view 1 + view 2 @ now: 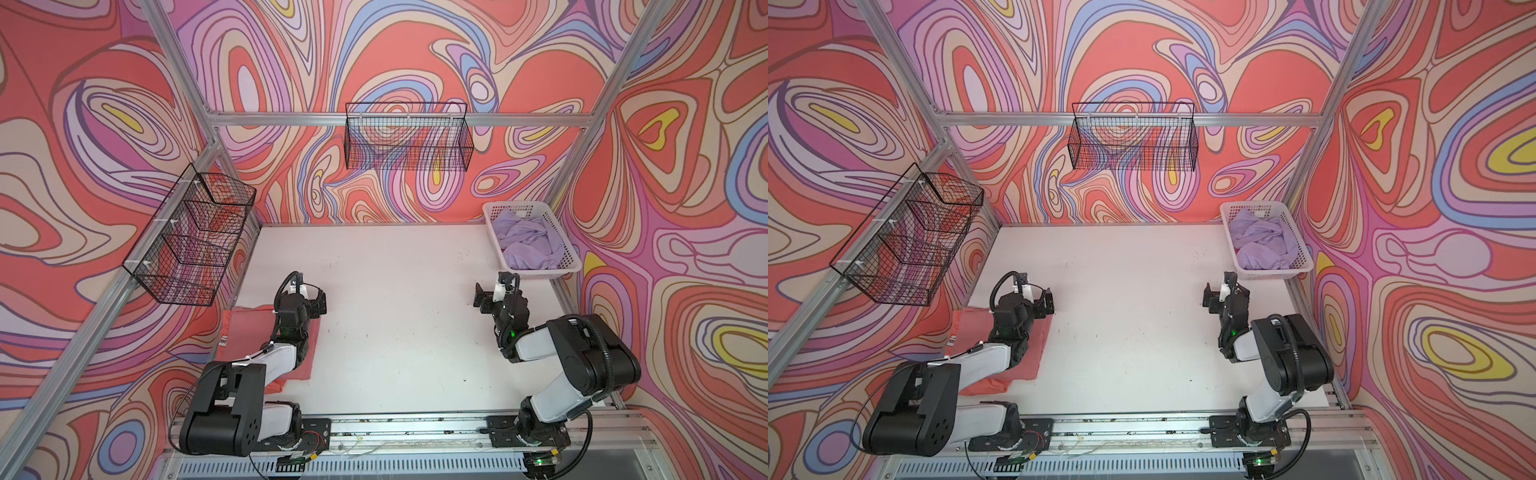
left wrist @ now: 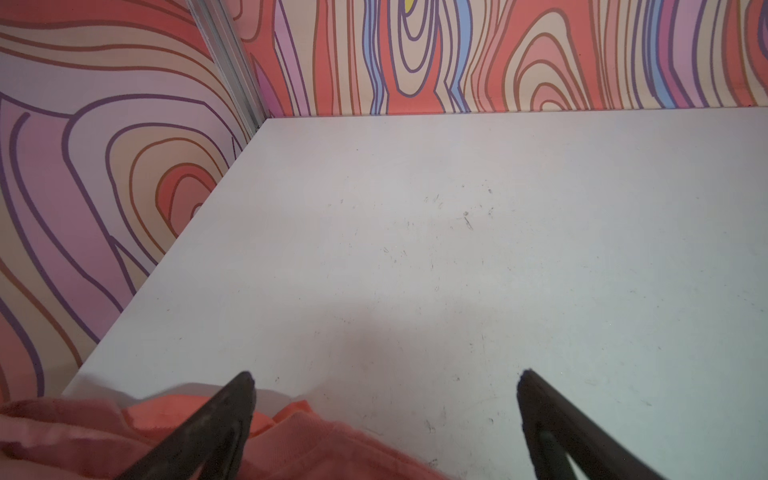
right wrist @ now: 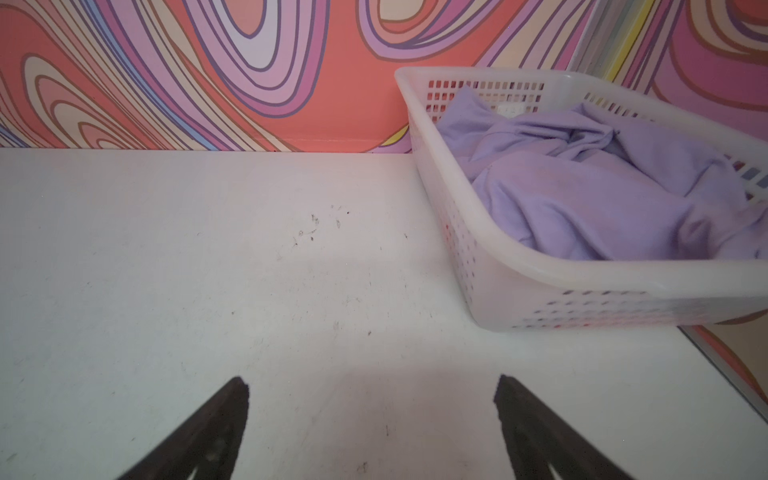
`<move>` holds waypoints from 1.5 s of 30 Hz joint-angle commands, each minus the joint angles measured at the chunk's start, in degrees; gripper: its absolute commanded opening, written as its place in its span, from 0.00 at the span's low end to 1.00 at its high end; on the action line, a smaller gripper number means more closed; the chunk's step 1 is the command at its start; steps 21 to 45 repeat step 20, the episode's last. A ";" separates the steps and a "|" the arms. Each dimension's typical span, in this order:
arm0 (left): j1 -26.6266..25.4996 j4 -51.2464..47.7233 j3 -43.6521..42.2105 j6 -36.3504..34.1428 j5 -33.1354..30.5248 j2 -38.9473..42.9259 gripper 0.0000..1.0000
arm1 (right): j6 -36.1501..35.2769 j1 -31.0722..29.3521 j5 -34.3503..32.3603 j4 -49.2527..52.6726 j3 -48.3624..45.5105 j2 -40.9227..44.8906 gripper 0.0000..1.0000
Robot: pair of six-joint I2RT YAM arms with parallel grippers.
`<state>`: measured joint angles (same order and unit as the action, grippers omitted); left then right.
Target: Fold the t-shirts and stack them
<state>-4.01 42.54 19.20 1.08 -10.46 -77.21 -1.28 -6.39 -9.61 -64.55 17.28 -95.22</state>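
Two t-shirts [image 1: 247, 332] lay stacked well apart from the basket [image 1: 544, 271]; left gripper [image 2: 386, 374] and right gripper [image 3: 372, 379] gaped wide, empty; next move probably meant pulling the lavender t-shirt [image 1: 530, 245] from it.

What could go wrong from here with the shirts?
The crumpled pale lavender cotton t-shirt lies bunched in the white slatted plastic basket; a grasp by the open right gripper might lift the basket too.
The open left gripper hangs at the edge of the stack of folded pink and coral t-shirts; moving off, it might snag them.

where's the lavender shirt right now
In both top views the lavender t-shirt lies crumpled inside the white basket at the far right corner of the table, just beyond the right gripper.
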 commanded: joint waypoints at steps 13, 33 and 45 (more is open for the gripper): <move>0.41 16.05 -1.23 -0.04 -2.82 -11.35 1.00 | -0.13 -0.11 -5.01 -10.69 -0.38 -2.56 0.98; 0.41 14.64 -0.35 0.35 -3.98 -11.41 1.00 | -0.25 -0.10 -4.51 -9.57 0.18 -2.70 0.98; 0.41 14.64 -0.35 0.35 -3.98 -11.41 1.00 | -0.25 -0.10 -4.51 -9.57 0.18 -2.70 0.98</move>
